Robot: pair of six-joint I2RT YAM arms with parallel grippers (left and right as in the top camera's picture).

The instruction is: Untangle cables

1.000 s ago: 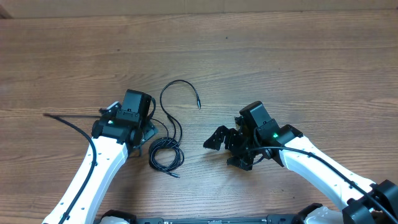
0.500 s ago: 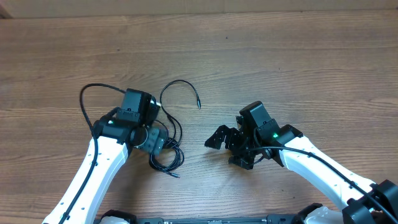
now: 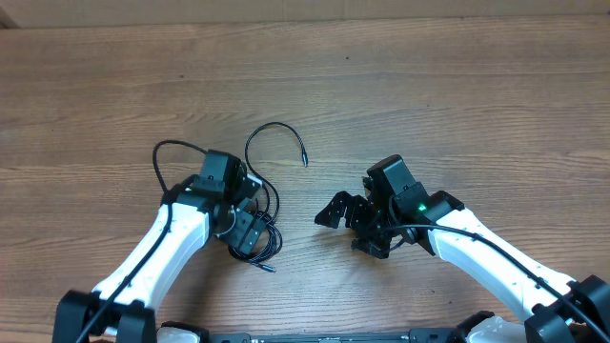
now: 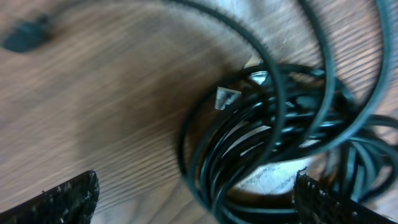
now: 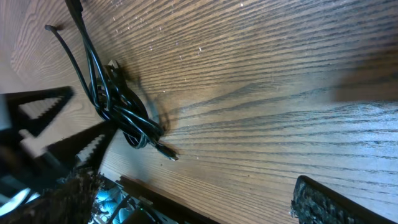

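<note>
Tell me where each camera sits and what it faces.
Overhead: above the table, looking straight down; left gripper and right gripper show.
Left wrist: close above the cables, looking down; own fingertips at bottom corners.
Right wrist: low, looking across the table at cables and left gripper; own fingertips at bottom corners.
Shared: all three show the cables.

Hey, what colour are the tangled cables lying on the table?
Black. The cables show best in the left wrist view, against the brown wood-grain table.

No text, label or number can be read
</note>
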